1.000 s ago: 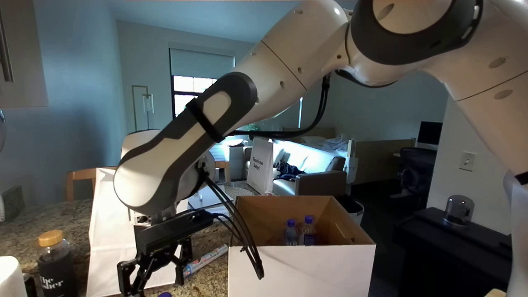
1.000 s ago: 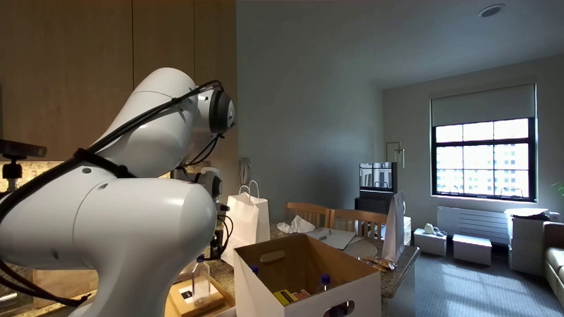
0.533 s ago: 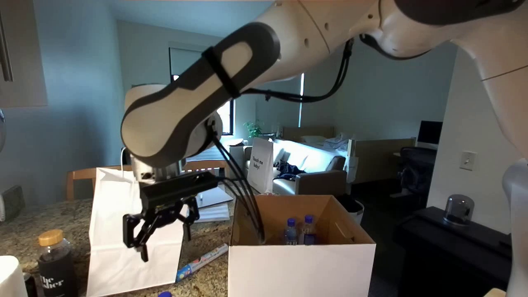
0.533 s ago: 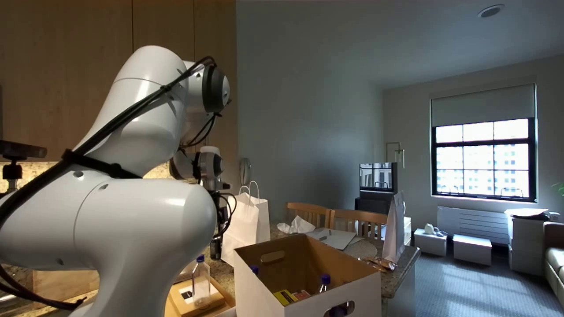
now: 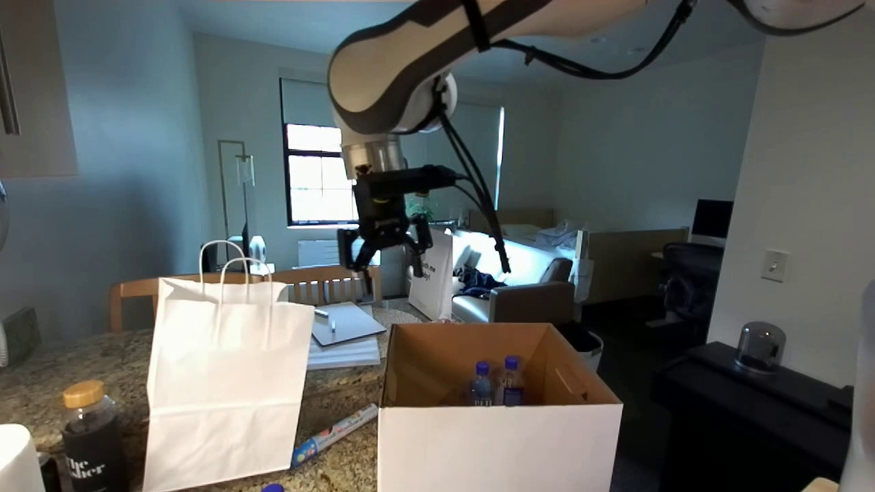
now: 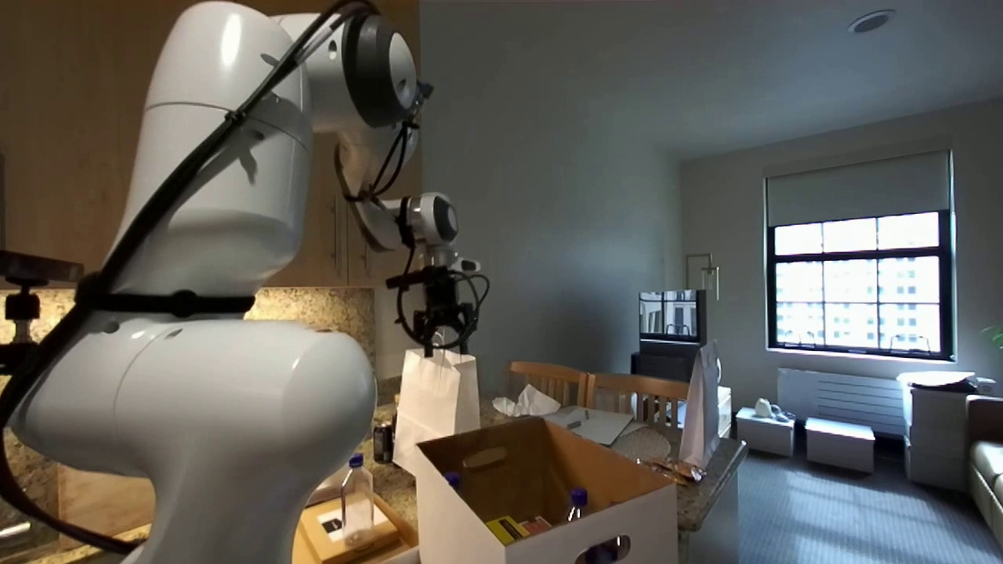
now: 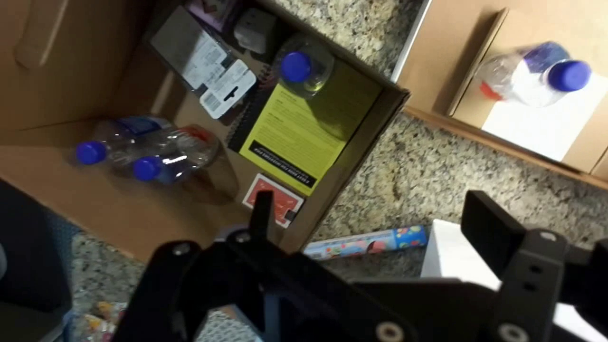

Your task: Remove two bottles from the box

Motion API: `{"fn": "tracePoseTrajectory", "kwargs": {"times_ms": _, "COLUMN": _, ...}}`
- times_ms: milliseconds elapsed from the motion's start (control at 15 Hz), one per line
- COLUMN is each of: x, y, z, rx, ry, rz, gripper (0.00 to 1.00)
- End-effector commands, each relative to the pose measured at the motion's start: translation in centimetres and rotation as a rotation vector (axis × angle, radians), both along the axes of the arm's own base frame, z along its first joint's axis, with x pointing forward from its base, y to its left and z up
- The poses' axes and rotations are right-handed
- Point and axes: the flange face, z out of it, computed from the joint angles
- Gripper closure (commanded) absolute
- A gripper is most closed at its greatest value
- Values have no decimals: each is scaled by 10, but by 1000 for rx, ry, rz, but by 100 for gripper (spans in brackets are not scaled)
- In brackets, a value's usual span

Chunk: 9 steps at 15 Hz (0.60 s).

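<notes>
The white box (image 5: pixel 499 447) stands open on the counter; its wall also shows in an exterior view (image 6: pixel 470 517). In the wrist view, two clear bottles with blue-purple caps, one (image 7: pixel 123 137) and another (image 7: pixel 180 152), sit side by side inside its brown wall (image 7: pixel 137 213). A third bottle (image 7: pixel 304 66) stands inside by a yellow notebook. Another bottle (image 7: pixel 534 76) stands outside on a cardboard tray; it also shows in an exterior view (image 6: pixel 358 501). My gripper (image 7: pixel 368 202) is open and empty, raised above the counter beside the box in both exterior views (image 5: pixel 393 273) (image 6: pixel 447 351).
A white paper bag with handles (image 5: pixel 225 383) stands beside the box. A colourful tube (image 5: pixel 335 434) lies between them. A flask with an orange lid (image 5: pixel 89 437) and papers (image 5: pixel 345 335) are on the counter. The yellow notebook (image 7: pixel 294 137) and a red card pack (image 7: pixel 280 202) lie inside the box.
My open gripper has risen from low by the counter and moved towards the box side, clear of the paper bag in an exterior view. The box and bottles have not moved.
</notes>
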Motion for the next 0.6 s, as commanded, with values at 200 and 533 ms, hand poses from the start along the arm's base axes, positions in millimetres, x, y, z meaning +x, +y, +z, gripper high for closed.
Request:
{"fn": "tracePoseTrajectory", "kwargs": {"times_ms": 200, "x": 25, "y": -179, "z": 46, "rx": 160, "ry": -125, "rz": -293, "gripper": 0}}
{"fn": "tracePoseTrajectory", "kwargs": {"times_ms": 533, "x": 41, "y": -261, "z": 6, "rx": 252, "ry": -198, "rz": -603, "gripper": 0}}
